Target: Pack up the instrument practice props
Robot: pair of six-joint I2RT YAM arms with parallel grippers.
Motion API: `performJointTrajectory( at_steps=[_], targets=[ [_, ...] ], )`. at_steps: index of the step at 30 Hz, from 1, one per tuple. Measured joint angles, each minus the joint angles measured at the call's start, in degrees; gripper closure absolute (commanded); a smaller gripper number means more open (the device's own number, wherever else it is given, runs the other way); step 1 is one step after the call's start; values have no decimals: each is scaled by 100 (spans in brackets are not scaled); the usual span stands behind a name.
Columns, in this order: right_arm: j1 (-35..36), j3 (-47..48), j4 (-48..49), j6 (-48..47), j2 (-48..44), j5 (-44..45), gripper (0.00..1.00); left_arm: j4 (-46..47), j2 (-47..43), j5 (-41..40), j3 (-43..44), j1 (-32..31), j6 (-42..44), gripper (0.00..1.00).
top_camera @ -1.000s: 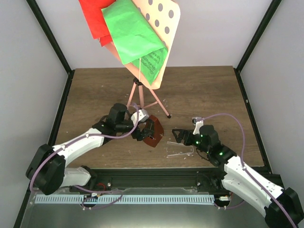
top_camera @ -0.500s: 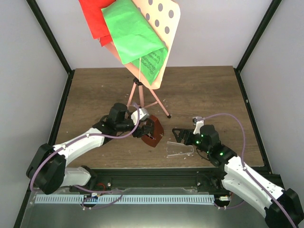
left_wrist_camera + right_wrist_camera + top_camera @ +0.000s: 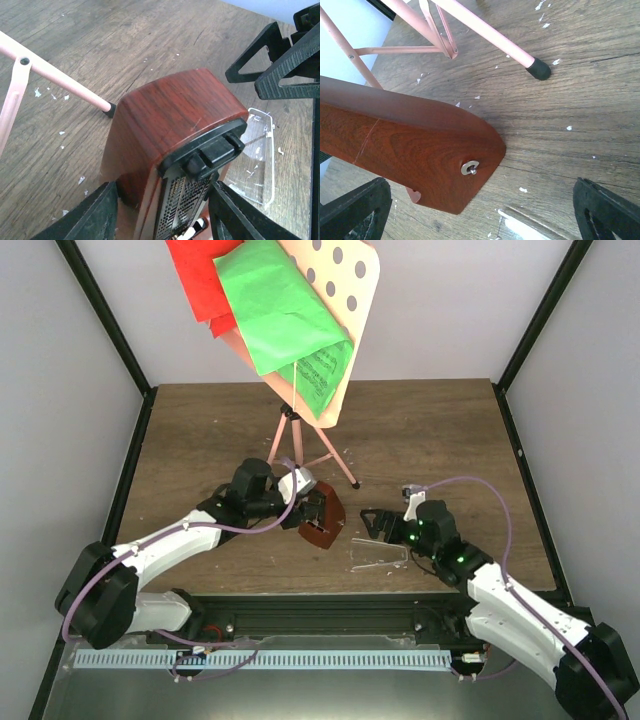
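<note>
- While the left gripper point(image 3: 162, 215) straddles the metronome point(image 3: 165, 115), its jaws are seen close against both sides; whether it is clamped cannot be told.
- The right gripper point(image 3: 480, 210) is held wide apart, facing the metronome's base.
- A clear cover point(image 3: 380, 552) is laid flat just beside the right gripper.
- Beyond both grippers, the pink stand point(image 3: 300, 440) is set upright, with a green sheet point(image 3: 280, 320) and a red sheet point(image 3: 200, 280) on it.

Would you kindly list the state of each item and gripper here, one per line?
Music stand: upright, sheets on its desk.
Green sheet: on the desk, overlapping the red.
Red sheet: on the desk.
Metronome: cover off.
Clear cover: detached, flat on the table.
Left gripper: straddling the metronome, contact unclear.
Right gripper: open, empty.
</note>
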Motion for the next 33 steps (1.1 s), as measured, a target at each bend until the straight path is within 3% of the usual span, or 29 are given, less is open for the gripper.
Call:
performJointTrajectory(
  at_steps=[12, 18, 24, 29, 33],
  targets=[
    [0, 9, 74, 68, 260, -24, 0, -81, 9, -103, 72, -28, 17, 59],
    [0, 208, -61, 111, 396, -149, 1, -133, 7, -50, 98, -59, 15, 42],
    [-11, 400, 2, 326, 669, -680, 12, -238, -31, 442, 151, -144, -199, 33],
    [-11, 404, 131, 474, 903, -1095, 28, -501, -345, 651, 149, -476, -260, 31],
    [-17, 404, 179, 472, 1080, -1408, 33, -710, -555, 804, 149, -584, -420, 28]
  ],
)
